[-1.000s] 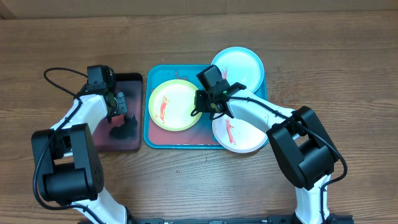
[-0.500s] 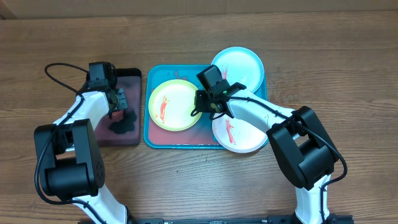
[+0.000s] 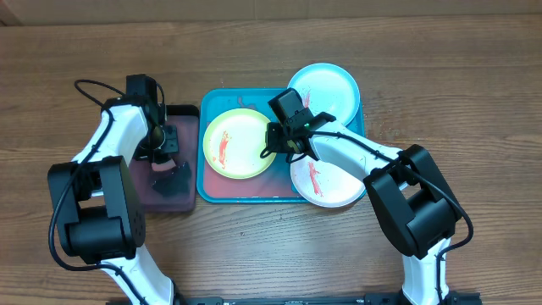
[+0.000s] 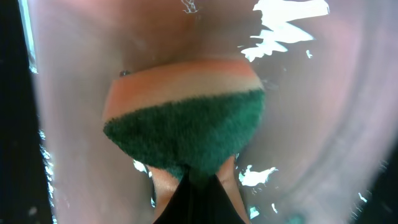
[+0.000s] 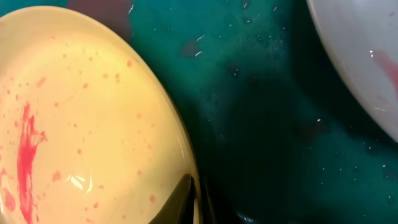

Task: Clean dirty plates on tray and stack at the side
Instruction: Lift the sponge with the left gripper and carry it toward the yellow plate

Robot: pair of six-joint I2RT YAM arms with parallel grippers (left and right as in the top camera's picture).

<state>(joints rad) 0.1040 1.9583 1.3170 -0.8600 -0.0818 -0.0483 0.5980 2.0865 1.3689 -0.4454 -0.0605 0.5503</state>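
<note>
Right gripper [image 3: 273, 144] pinches the right rim of the yellow-green plate [image 3: 233, 142] on the teal tray [image 3: 254, 191], mid wooden tabletop [image 3: 440, 51]; its arm covers part of the white plate [image 3: 332, 182]. Left gripper [image 3: 161, 146] hangs over the black tray [image 3: 182, 199]. Left wrist: it clamps a sponge [image 4: 186, 124] against a blurred wet surface. Right wrist: the white plate is cut off at the top right corner.
</note>
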